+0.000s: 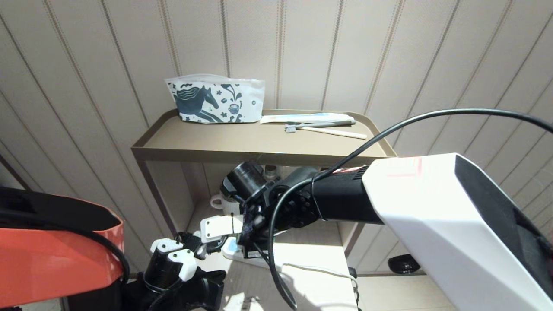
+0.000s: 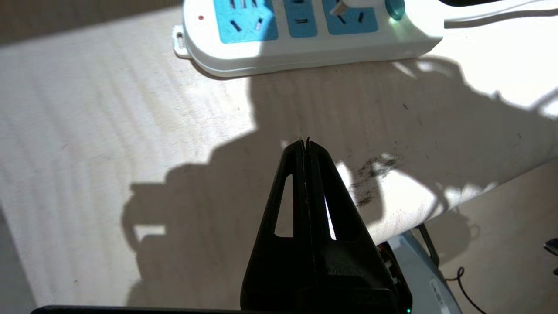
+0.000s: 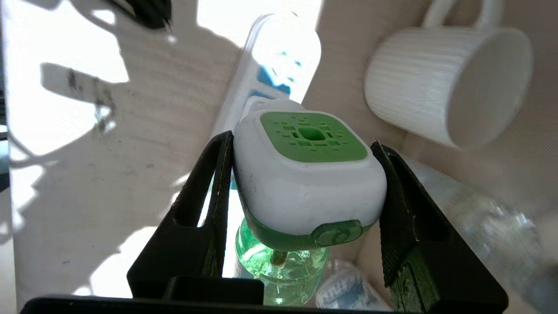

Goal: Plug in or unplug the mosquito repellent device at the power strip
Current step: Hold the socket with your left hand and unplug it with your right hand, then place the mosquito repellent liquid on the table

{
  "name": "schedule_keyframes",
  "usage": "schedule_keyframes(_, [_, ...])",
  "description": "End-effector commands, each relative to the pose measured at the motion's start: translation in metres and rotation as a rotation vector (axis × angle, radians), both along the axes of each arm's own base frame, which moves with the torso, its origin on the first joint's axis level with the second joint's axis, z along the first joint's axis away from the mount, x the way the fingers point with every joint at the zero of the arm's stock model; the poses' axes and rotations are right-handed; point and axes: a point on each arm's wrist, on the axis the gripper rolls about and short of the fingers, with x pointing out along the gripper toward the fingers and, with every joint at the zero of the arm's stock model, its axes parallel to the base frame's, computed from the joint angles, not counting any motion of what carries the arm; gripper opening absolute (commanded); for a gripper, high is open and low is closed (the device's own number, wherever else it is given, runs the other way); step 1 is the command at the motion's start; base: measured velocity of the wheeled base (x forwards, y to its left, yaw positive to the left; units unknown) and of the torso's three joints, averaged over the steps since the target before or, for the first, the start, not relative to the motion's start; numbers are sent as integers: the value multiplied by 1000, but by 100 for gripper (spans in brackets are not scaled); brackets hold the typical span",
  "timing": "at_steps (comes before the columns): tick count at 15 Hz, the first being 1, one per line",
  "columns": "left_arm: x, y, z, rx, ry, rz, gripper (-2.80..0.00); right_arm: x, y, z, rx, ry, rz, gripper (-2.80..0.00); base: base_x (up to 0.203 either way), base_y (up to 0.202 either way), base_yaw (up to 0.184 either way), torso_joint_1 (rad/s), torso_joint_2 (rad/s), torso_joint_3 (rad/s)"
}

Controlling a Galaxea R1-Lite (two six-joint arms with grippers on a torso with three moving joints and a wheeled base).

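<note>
1. Jaws of right gripper (image 3: 301,174) are clamped on the mosquito repellent device (image 3: 305,183): one black finger (image 3: 213,192) is pressed to each side of its white cap; green grid face is turned toward the wrist cam, clear green bottle is seen beneath the cap.
2. Device is held over the power strip (image 3: 270,74), at its sockets. Whether the prongs are seated in a socket can't be told; the contact is hidden behind the cap.
3. White ribbed mug (image 3: 444,83) is standing upright near the strip, on the side away from the sunlit boards, mouth toward the cam.
4. Jaws of left gripper (image 2: 305,146) are pressed flat together, nothing between them. Gripper is held above the pale wood surface (image 2: 109,131), near the strip's (image 2: 305,39) long edge but apart from it.
5. In left wrist view, blue socket faces and a blue-green button are seen on the strip; white cable (image 2: 497,11) leaves the button end.
6. In head view, strip (image 1: 233,250) is mostly hidden under the right arm (image 1: 345,198), low in a tan shelf unit (image 1: 259,142).
7. On the shelf top, above the strip: horse-print pouch (image 1: 216,101) and toothbrush (image 1: 324,127).
</note>
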Motion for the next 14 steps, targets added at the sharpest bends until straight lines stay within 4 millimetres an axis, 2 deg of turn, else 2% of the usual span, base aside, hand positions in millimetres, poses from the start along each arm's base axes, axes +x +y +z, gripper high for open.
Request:
schedule_keyframes(1, [-4, 3, 7, -15, -21, 3, -280, -4, -3, 9, 5, -9, 8, -280, 0, 0, 0, 0, 0, 0])
schedule_keyframes(2, [-11, 8, 12, -21, -30, 3, -280, -11, -6, 10, -5, 1, 13, -280, 0, 0, 0, 0, 0, 0])
schedule_keyframes(5, [-45, 30, 19, 8, -18, 22, -280, -35, -12, -9, -63, 52, 45, -280, 0, 0, 0, 0, 0, 0])
schedule_keyframes(8, [-46, 30, 22, 14, -37, 36, -280, -42, -14, -6, -25, 27, 50, -280, 0, 0, 0, 0, 0, 0])
schedule_keyframes(10, [-45, 31, 24, -2, -47, 51, -280, -49, -22, 0, -25, 27, 51, -280, 0, 0, 0, 0, 0, 0])
schedule_keyframes(14, [-37, 53, 54, -79, -186, 169, -280, -67, -27, 13, -17, 22, 79, -280, 0, 0, 0, 0, 0, 0])
